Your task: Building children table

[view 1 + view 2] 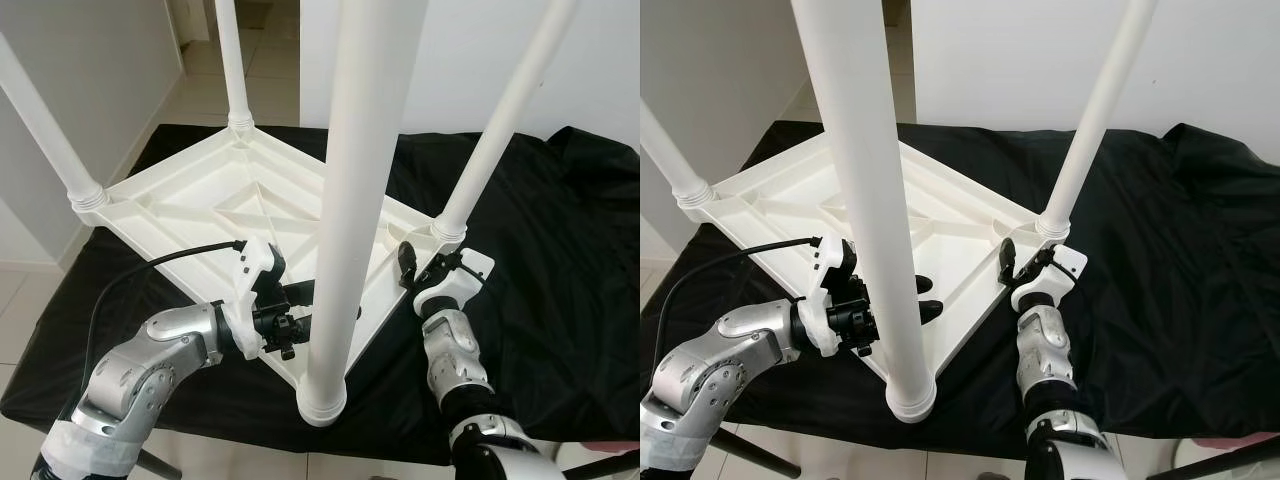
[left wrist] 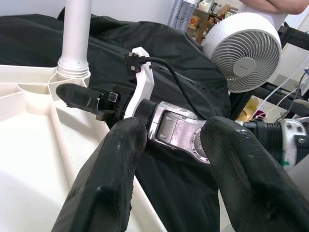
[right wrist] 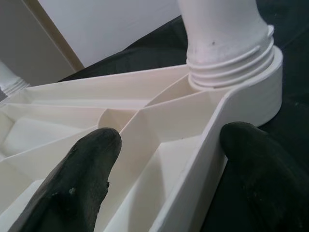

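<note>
Left gripper [image 1: 300,315], fingers apart, sits beside the near leg [image 1: 345,200] of the upturned children table [image 1: 200,205] on the black-draped bench [image 1: 560,280]. Right wrist view: right gripper [image 3: 164,169], fingers apart, straddles the table's rim by another leg [image 3: 222,29]

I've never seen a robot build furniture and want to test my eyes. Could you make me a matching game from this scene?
Things:
1. left claw
2. right claw
3. tabletop
4. fan

Descriptions:
A. upside down on the black cloth
B. fingers either side of the tabletop's edge, beside a screwed-in leg
C. white, round, off past the cloth
D. at the nearest leg

Pairs: 1-D, 2-B, 3-A, 4-C
</note>
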Tool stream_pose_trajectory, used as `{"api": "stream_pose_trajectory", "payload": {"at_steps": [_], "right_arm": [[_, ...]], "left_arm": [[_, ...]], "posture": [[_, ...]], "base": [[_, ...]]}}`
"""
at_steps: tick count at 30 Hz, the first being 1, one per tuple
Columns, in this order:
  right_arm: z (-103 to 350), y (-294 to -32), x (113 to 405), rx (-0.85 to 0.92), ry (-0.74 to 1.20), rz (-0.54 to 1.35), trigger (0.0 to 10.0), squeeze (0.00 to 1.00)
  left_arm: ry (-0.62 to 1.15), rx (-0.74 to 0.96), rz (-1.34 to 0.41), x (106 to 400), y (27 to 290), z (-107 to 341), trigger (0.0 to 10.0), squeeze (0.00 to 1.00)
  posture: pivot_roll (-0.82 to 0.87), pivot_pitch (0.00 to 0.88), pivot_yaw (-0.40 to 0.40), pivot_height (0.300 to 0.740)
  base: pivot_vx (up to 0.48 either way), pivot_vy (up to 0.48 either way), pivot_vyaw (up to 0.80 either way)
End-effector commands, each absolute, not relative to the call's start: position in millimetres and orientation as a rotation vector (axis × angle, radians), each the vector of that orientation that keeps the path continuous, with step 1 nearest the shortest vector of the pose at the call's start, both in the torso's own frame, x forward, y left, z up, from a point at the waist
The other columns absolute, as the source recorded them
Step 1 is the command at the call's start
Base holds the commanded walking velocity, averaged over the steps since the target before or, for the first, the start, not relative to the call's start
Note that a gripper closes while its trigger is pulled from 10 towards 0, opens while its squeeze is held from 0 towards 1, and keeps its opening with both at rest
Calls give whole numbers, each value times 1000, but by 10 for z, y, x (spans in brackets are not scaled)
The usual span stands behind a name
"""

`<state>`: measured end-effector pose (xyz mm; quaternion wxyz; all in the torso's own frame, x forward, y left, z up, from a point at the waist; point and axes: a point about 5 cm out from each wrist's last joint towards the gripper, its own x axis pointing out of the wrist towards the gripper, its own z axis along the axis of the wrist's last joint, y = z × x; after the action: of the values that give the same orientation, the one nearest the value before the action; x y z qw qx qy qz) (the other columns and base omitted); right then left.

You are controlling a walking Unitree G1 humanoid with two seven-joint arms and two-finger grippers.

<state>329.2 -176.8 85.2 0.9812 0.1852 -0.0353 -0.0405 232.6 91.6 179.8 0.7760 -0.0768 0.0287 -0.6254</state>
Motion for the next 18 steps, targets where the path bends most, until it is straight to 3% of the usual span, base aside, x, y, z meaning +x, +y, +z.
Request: {"api": "stream_pose_trajectory", "payload": {"at_steps": [1,12,18], "right_arm": [[814,-1803,3258,359,-65,-102,10000,0],[877,-1737,2945,204,-148,1,10000,0],[946,-1644,2882,48,-57,46,10000,0]], "left_arm": [[57,-159,-1394,2283,871,1833,10000,0],[123,-76,-1340,2321,1143,1773,10000,0],[185,-1,-1374,2293,1241,1728,10000,0]], "posture": [[-19,0,32,740],[-36,0,38,740],[-50,0,38,740]], "base": [[0,0,0],[0,0,0],[0,0,0]]}}
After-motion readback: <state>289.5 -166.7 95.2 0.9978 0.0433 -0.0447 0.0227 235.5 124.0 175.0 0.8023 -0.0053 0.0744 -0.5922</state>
